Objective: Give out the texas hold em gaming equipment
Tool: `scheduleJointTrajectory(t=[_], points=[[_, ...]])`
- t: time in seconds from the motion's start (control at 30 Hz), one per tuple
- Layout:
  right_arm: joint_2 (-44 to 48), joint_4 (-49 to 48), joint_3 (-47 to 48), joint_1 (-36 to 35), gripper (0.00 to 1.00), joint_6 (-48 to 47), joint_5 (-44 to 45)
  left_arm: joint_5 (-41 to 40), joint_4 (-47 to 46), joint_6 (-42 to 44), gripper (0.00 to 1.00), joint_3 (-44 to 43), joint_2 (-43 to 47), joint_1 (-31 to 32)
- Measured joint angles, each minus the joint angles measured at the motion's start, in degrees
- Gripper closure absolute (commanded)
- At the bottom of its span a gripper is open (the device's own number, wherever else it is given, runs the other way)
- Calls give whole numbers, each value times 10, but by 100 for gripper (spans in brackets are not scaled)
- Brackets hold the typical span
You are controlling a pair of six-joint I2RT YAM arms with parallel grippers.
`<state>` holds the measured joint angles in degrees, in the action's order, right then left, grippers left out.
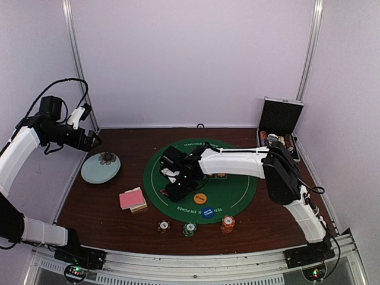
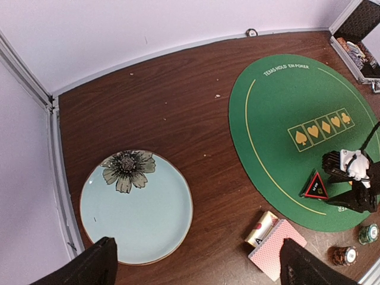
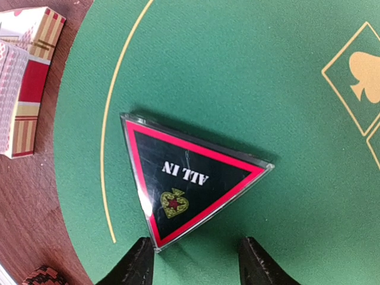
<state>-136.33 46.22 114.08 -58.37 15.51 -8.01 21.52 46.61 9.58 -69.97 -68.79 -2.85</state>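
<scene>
The right pincer point(image 3: 196, 264) hangs low over the round green poker mat point(image 3: 237, 71). Its two fingers point(image 3: 139, 264) stand apart and there is nothing between them, so it has let go. The black triangle marker point(image 3: 190, 178) with the red edge lies flat on the mat, just in front of those fingers. It says ALL IN. One corner is right by one finger, and I cannot tell if they touch. The marker sits near the left side of the mat, by the gold line.

The left pincer point(image 1: 93, 141) is up high on the left, near the pale blue dish point(image 1: 101, 169). Its fingers are wide apart and hold nothing.

The pink-backed cards point(image 1: 132, 199) lie on the brown counter point(image 1: 95, 208), just beside the mat. An orange button point(image 1: 200, 199) and a blue button point(image 1: 207, 212) lie on the near part of the mat. Three small piles of striped chips point(image 1: 189, 228) stand in a row by the mat's near edge. A metal case point(image 1: 280, 122) stands open in the far right corner.
</scene>
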Motion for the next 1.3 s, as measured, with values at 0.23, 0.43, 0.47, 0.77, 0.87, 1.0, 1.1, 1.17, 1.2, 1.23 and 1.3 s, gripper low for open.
scheduleJointTrajectory(t=[0.23,0.43,0.47,0.77,0.87,1.0,1.1,1.17,1.2,1.23,1.3], points=[[-3,1,8,0,51,5,-1,0,0,0,3,0,0,0],[-40,10,71,-1,56,4,1,-1,1,2,2,-2,0,0],[-48,13,86,-1,56,3,1,-1,2,3,3,-4,0,0],[-95,33,168,-2,62,-2,18,-7,3,9,3,-12,0,0],[-111,35,195,-2,64,-6,34,-9,3,11,2,-12,0,0],[-131,34,231,0,63,-7,56,-9,3,13,2,-12,-1,0],[-135,26,239,6,52,-8,57,-10,5,15,2,-12,-1,0],[-135,18,244,9,42,-11,50,-10,7,15,2,-13,-2,0],[-135,15,246,10,38,-13,45,-10,10,16,2,-15,-2,0],[-135,13,249,10,34,-14,38,-11,12,17,2,-17,-2,0],[-134,8,252,13,27,-19,29,-12,13,19,2,-19,-2,0]])
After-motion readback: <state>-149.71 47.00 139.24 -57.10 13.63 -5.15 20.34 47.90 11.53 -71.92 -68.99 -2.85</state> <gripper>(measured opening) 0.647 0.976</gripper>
